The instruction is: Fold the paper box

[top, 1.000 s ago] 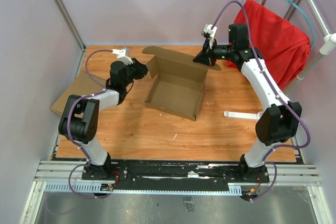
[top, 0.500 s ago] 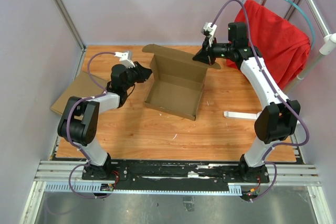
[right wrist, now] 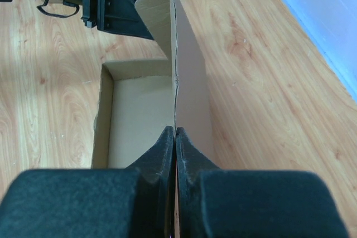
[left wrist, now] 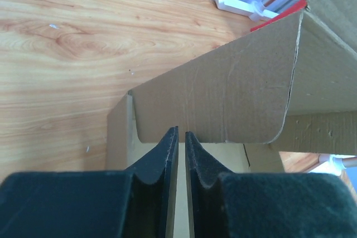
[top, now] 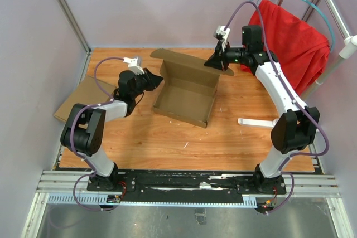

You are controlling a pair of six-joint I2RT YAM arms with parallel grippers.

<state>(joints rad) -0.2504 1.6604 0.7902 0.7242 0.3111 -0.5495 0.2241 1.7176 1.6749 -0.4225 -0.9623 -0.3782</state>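
The paper box (top: pixel 187 97) lies in the middle of the table as a shallow brown tray with its lid (top: pixel 189 64) standing up along the back. My right gripper (top: pixel 214 63) is shut on the lid's right end, and the edge runs between its fingers in the right wrist view (right wrist: pixel 175 131). My left gripper (top: pixel 158 80) is at the box's left side, its tips at the lid's rounded side flap (left wrist: pixel 223 98). Its jaws (left wrist: pixel 181 133) are almost together with a thin gap, and nothing shows between them.
A flat piece of cardboard (top: pixel 78 98) lies at the table's left edge. A white plastic bar (top: pixel 256 121) lies right of the box. A red cloth (top: pixel 290 37) on a teal hanger hangs from a metal rack at the back right.
My left gripper has moved right and come up to the box's left side. My right gripper has stayed on the lid and barely moved.
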